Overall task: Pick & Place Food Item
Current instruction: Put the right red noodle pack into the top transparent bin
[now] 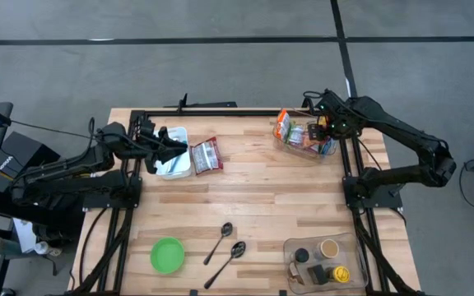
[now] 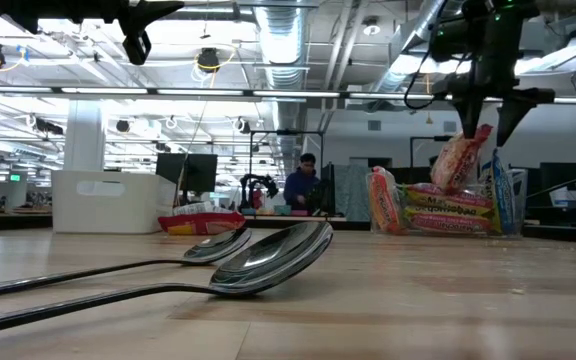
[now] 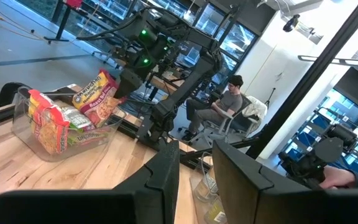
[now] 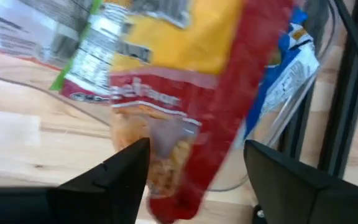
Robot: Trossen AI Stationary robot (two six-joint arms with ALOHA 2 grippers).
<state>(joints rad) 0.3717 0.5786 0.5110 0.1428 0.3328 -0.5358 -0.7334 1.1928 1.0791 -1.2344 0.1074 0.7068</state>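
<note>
A clear bin (image 1: 303,141) at the far right holds several noodle and snack packets (image 2: 438,205). One red and yellow packet (image 4: 179,93) stands tilted in it, its upper end (image 2: 465,150) above the others. My right gripper (image 1: 319,127) hangs over the bin, open and pointing down (image 2: 488,118). Its fingers (image 4: 126,177) stand on either side of that packet's upper end. My left gripper (image 1: 174,150) is open and empty above a white container (image 1: 175,164) at the far left; its wrist view (image 3: 196,158) looks across at the bin (image 3: 67,124). My right gripper's open fingers come from above on either side of the red and yellow packet's upper end (image 4: 166,143). I cannot tell whether they touch it. The packet's lower part rests in the bin among the other packets.
A red snack packet (image 1: 206,154) lies beside the white container. Two spoons (image 1: 225,245) lie near the front centre and a green bowl (image 1: 168,255) at the front left. A clear tray with jars (image 1: 323,259) stands at the front right. A person (image 2: 303,185) sits beyond the table.
</note>
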